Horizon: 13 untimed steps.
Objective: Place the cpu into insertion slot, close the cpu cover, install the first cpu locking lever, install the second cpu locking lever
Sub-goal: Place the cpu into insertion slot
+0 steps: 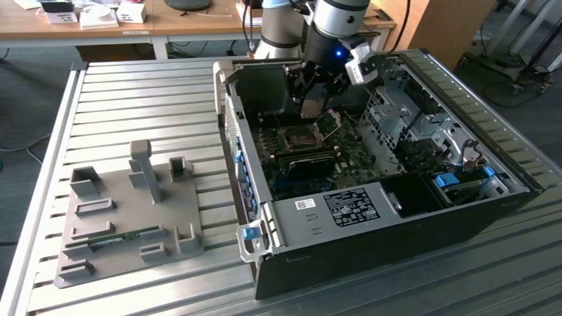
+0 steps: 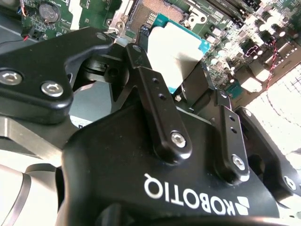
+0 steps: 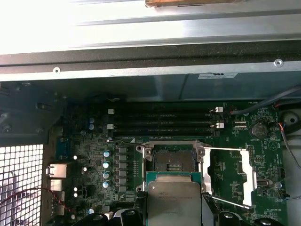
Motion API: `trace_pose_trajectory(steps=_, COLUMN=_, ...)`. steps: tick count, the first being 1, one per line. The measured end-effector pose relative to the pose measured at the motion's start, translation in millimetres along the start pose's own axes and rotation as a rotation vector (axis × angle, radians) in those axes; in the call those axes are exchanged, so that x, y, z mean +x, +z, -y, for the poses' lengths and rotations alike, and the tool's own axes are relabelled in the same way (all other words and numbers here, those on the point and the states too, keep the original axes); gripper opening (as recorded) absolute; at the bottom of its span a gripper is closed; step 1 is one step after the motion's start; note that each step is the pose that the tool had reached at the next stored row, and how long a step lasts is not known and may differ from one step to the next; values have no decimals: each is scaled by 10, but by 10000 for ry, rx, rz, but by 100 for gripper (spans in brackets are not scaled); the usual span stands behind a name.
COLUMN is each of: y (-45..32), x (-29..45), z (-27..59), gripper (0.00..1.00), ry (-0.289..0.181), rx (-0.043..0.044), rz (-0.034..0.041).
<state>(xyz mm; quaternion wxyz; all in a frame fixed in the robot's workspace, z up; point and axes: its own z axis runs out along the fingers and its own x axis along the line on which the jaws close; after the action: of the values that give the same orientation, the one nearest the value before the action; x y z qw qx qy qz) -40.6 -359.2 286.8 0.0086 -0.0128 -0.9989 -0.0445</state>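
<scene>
In the exterior view I see the gripper (image 1: 312,106) hanging inside the open computer case (image 1: 369,217), which sits on the slatted table (image 1: 131,99) at about three o'clock from the grey fixture tray (image 1: 131,217). The gripper is at roughly twelve o'clock from the insertion slot (image 1: 303,137), just above it. The cpu cover (image 1: 332,125) stands swung up at about two o'clock from that slot. In the second wrist view the gripper (image 2: 171,70) is clamped on the cpu (image 2: 176,47). The chip's pale face and teal edge show between the two black fingers (image 2: 155,94), pinched at their tips. Beyond the chip I can make out part of the insertion slot (image 2: 153,9) on the green board (image 2: 225,42), so the chip is held above the board and is not seated. In the first wrist view the cpu (image 3: 173,200) sits in the gripper's hold with its silver face towards me. Its far edge overlaps the near rim of the insertion slot (image 3: 170,160), whose dark contact field lies bare. The slot lies between the chip and the long black memory slots (image 3: 162,120). The cpu cover (image 3: 244,176) lies folded open just beside the slot, on the side away from the row of small capacitors (image 3: 107,165), with two thin locking levers (image 3: 221,149) running along its edges.
</scene>
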Motion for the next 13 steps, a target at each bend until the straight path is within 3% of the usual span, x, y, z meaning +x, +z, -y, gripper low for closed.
trace_pose_trajectory(steps=5, y=3, x=0, z=0, gripper=54, ry=224, rx=-4, rz=20)
trace_pose_trajectory(steps=13, y=14, x=0, z=1, gripper=54, ry=1624, rx=-30, rz=144)
